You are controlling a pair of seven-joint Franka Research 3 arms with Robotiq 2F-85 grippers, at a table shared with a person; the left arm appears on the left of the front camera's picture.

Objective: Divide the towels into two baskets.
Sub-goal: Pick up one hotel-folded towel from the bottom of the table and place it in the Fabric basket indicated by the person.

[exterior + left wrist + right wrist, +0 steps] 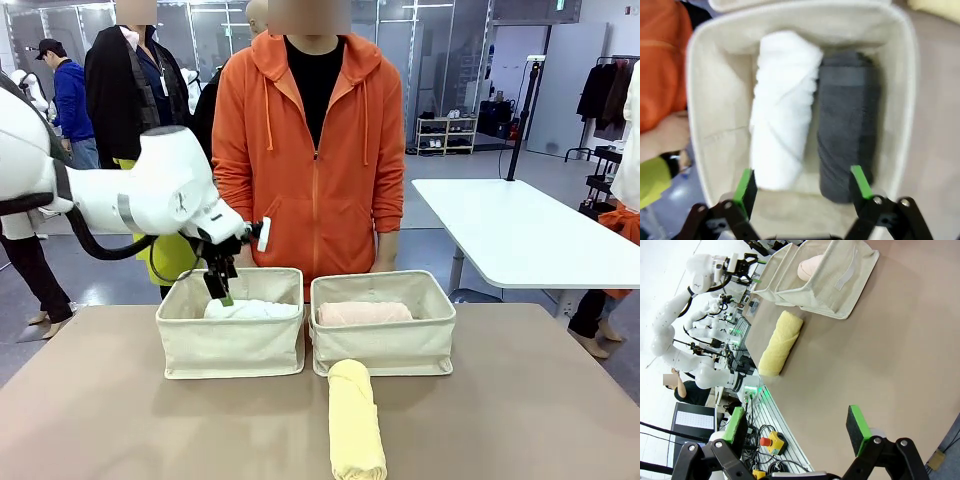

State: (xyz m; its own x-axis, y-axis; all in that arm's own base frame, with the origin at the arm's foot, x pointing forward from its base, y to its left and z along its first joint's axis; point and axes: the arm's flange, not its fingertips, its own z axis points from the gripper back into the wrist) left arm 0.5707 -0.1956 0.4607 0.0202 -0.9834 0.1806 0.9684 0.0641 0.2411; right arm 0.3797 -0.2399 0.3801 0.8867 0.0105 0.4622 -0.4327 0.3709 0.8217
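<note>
Terry white towel (782,110) and grey towel (847,125) fill the canvas left basket (232,345) under the wide-open, empty left gripper (801,177); pink towel (364,313) in right basket (385,345); yellow towel (356,420) lower-centre on brown table (520,400); right gripper (796,415) gaping, empty.

Brown desk (520,400). A person in an orange hoodie (320,170) stands at the middle of its far edge. Behind, to the right: a white table (510,235) apart from the desk, a low shelf unit (447,133), and a clothes rail (610,90) with dark garments. Far left: a person in a blue jacket (70,100). A red stop button (771,442) sits on a yellow box just off the desk's edge, among cables.
</note>
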